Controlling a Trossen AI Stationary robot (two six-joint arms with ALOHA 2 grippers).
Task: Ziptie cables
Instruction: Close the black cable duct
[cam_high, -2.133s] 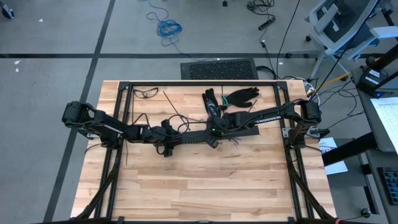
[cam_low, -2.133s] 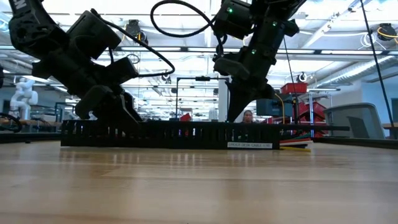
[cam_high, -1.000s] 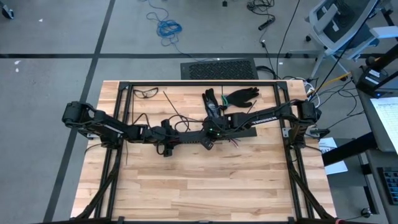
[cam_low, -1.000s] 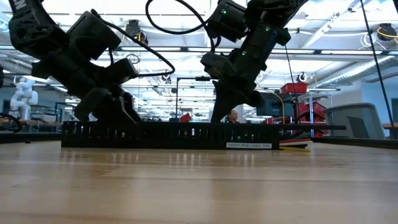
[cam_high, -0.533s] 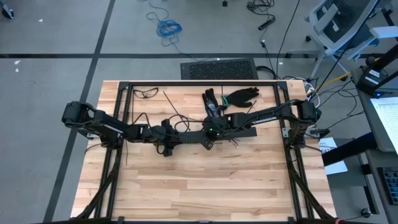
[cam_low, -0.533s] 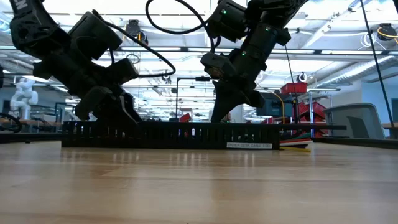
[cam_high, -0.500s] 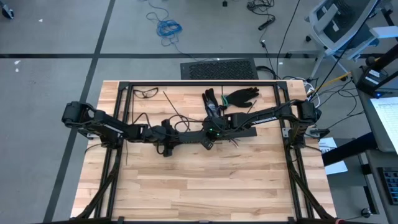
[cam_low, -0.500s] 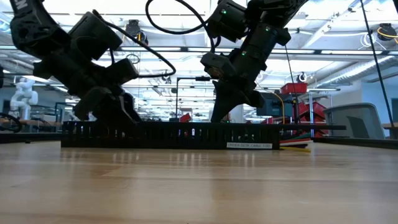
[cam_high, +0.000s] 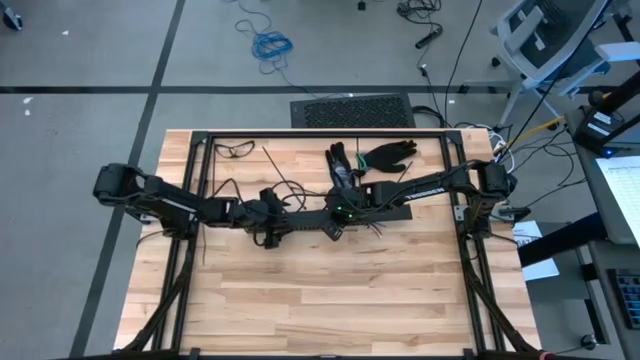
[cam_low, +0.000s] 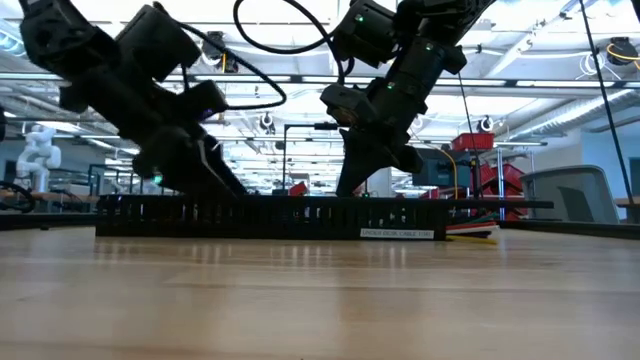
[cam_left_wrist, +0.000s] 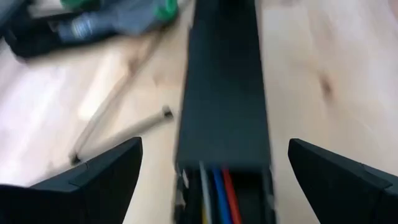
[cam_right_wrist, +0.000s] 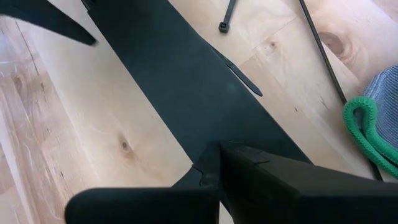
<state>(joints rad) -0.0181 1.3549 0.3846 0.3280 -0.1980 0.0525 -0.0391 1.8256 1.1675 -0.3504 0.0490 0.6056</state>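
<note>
Four cables (cam_left_wrist: 214, 190) lie in one rail (cam_left_wrist: 224, 93); left pincer (cam_left_wrist: 214, 171) apart, right pincer (cam_right_wrist: 205, 180) together

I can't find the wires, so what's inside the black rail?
At the rail's open end, yellow, white, blue and red wires lie inside, between the open left fingers. A cover hides the rest of its length.

Two arms (cam_high: 190, 207); one slotted rail (cam_low: 270, 217); two gloves (cam_high: 385, 153).
</note>
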